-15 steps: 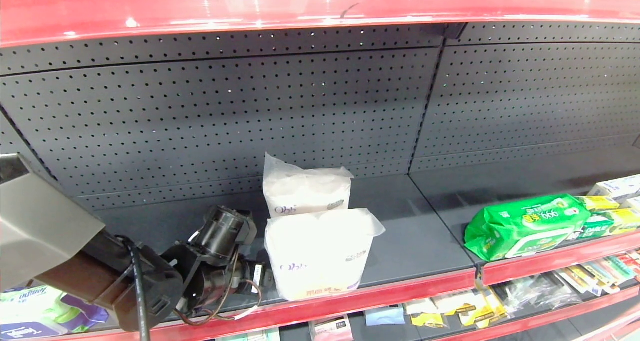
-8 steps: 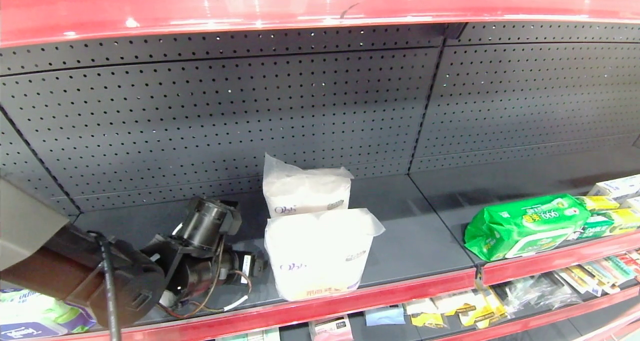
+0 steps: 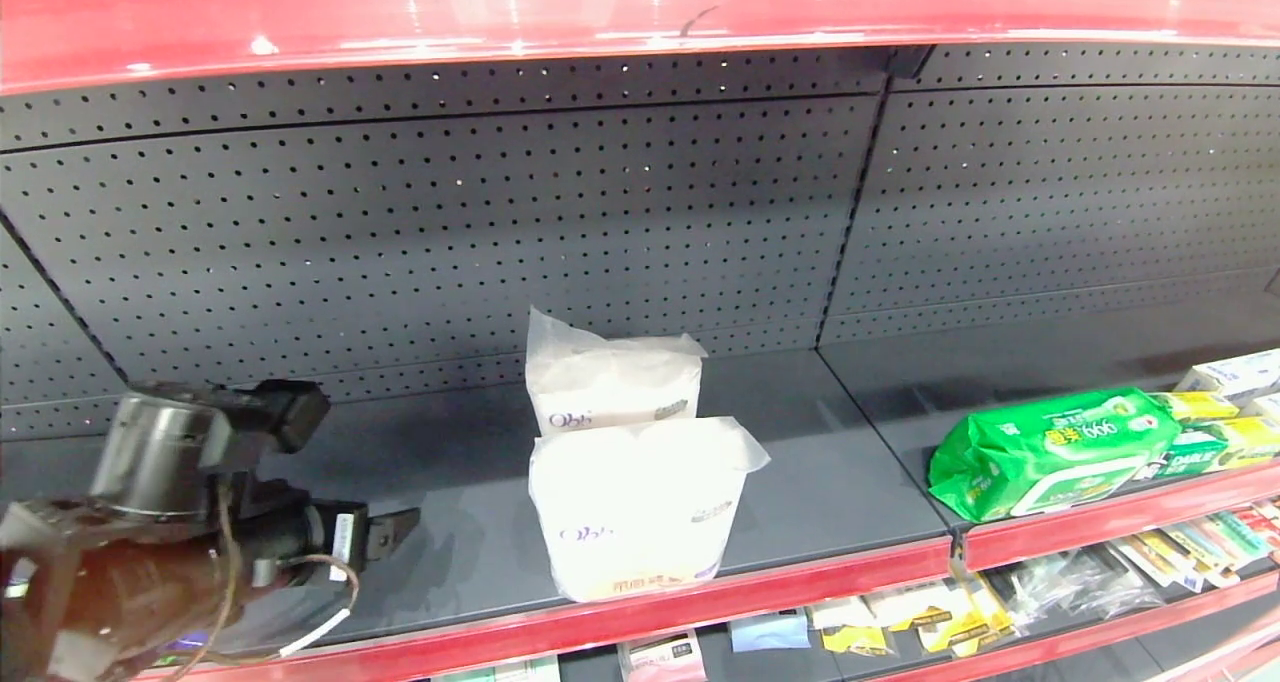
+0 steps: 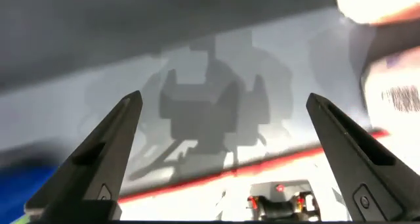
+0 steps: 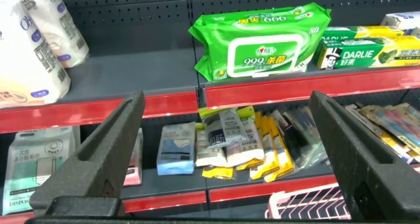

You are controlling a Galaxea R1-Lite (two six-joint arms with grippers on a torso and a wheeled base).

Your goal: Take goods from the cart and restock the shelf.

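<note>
Two white tissue packs stand on the grey shelf, the front pack at the red edge and the back pack right behind it. My left gripper hovers over the shelf well to the left of the front pack, apart from it. In the left wrist view that gripper is open and holds nothing, with a white pack off to one side. My right gripper is open and empty in front of the shelf, facing the white packs and a green wipes pack.
A green wipes pack and small boxes lie on the right shelf bay. The shelf below holds sachets and small packets. A pink cart basket shows low down. Bare shelf lies left of the white packs.
My left arm has drawn back to the left, away from the front white pack it was next to. The packs have not moved.
</note>
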